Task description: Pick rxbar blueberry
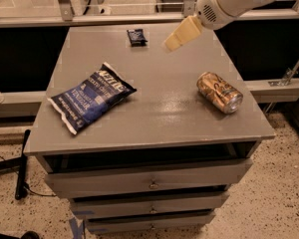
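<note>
Approach is the step in hand, by my reading: the claw (pixel 173 41) hangs in the air over the far part of the bench (pixel 162 113), just right of the rxbar (pixel 136 36) and clear of it, carrying nothing. The rxbar lies flat near the bench's far edge, well apart from the bag (pixel 92 102) at the near left and from the can (pixel 220 92) lying on its side at the right. Nothing crowds it, so the next move likely calls for shifting the claw left until it is over the rxbar, lining it up across the narrow width, then coming straight down. So flat a wrapper leaves little to bite, so the descent would have to reach almost to the bench top.

Whether the claw is spread or closed I cannot tell: it shows only as one pale wedge. The arm is cut off at the upper right corner. The rxbar's print is too faint to read, and the claw's height above the bench is hard to judge.
</note>
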